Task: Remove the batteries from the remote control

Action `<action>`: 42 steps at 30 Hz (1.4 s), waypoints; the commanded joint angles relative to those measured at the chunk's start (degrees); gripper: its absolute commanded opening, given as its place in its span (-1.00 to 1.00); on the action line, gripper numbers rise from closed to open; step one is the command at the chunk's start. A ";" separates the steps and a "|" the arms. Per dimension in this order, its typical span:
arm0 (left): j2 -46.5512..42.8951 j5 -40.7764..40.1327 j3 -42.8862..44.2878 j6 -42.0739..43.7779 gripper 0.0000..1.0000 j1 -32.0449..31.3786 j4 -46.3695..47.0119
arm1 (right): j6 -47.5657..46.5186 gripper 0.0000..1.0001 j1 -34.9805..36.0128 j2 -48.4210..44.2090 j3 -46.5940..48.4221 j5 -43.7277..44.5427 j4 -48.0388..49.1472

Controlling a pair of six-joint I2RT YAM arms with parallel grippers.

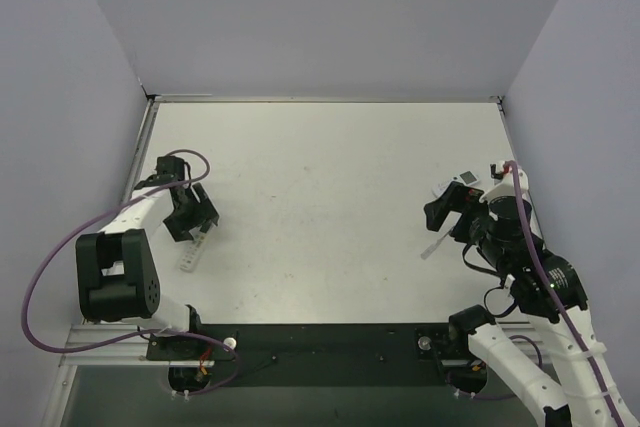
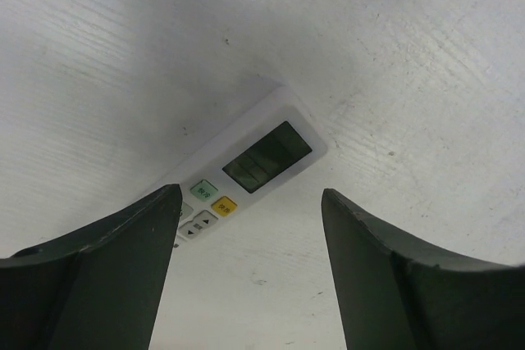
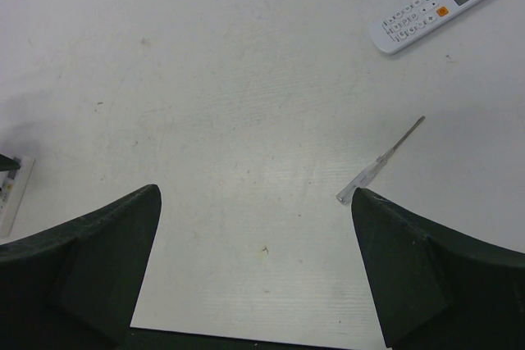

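No batteries show in any view. A white remote (image 1: pixel 191 252) lies face up at the left, with its display and its green and yellow buttons showing in the left wrist view (image 2: pixel 246 165). My left gripper (image 1: pixel 195 217) hovers just over it, open and empty (image 2: pixel 250 194); the remote's button end passes under the left finger. A second white remote (image 1: pixel 466 181) lies face up at the right, also in the right wrist view (image 3: pixel 433 7). My right gripper (image 1: pixel 447 212) is open and empty (image 3: pixel 255 193), raised above the table beside it.
A small screwdriver with a clear handle lies on the table near the right gripper, also in the right wrist view (image 3: pixel 380 161). The table's dark front edge (image 3: pixel 246 342) is close below the right gripper.
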 commanded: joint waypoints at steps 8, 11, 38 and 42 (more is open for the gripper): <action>4.52 -6.97 6.23 10.33 0.45 -10.49 -7.62 | 0.31 0.89 0.39 1.95 0.06 0.12 -0.79; 6.28 -9.72 7.90 11.91 0.50 -12.88 -8.86 | 0.32 0.88 0.39 2.57 0.32 -0.23 -1.22; 12.97 -1.56 11.25 12.80 -0.47 -17.36 -9.48 | -3.73 0.87 0.48 -2.26 -2.22 -8.83 2.11; 11.65 -4.18 11.16 11.83 -0.09 -17.36 -10.00 | -2.50 0.86 0.48 -2.09 -3.10 -14.89 3.69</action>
